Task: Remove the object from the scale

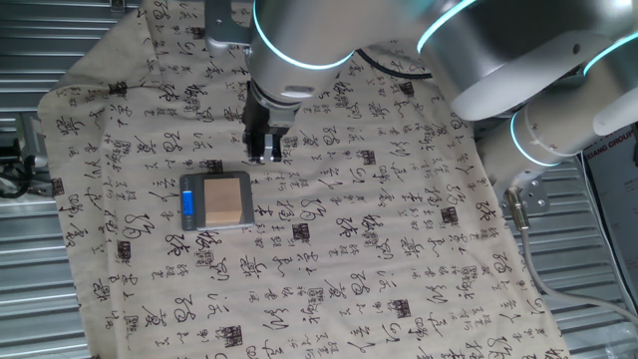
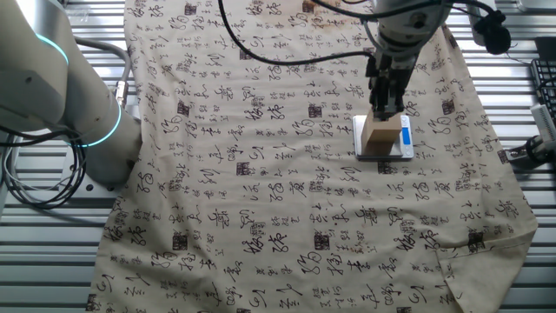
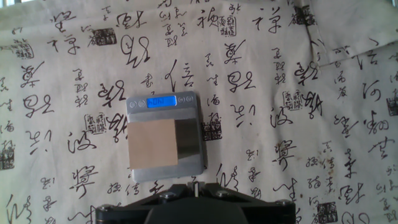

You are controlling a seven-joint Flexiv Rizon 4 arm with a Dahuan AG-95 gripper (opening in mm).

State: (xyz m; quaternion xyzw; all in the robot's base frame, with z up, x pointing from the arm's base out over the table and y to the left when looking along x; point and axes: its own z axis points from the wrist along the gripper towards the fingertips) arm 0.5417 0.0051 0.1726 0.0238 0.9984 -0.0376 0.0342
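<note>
The tan block point(image 1: 224, 199) stands upright on the small grey scale point(image 1: 189, 185), whose blue strip is at its left end. In the other fixed view the block point(image 2: 382, 132) sits on the scale point(image 2: 382, 154). The hand view shows the block point(image 3: 153, 144) on the left part of the scale's platform point(image 3: 188, 140), below the lit blue display. My gripper point(image 1: 264, 152) hangs above the cloth just beyond the scale's far edge, clear of the block, and it also shows in the other fixed view point(image 2: 386, 106). Its fingers look closed together and hold nothing. The gripper's fingers show at the bottom of the hand view.
A beige cloth point(image 1: 379, 249) printed with black calligraphy covers the table. The arm's large links point(image 1: 518, 70) reach in from the right. The robot's base point(image 2: 78, 104) and cables stand left of the cloth in the other fixed view. Slatted metal shows around the cloth's edges.
</note>
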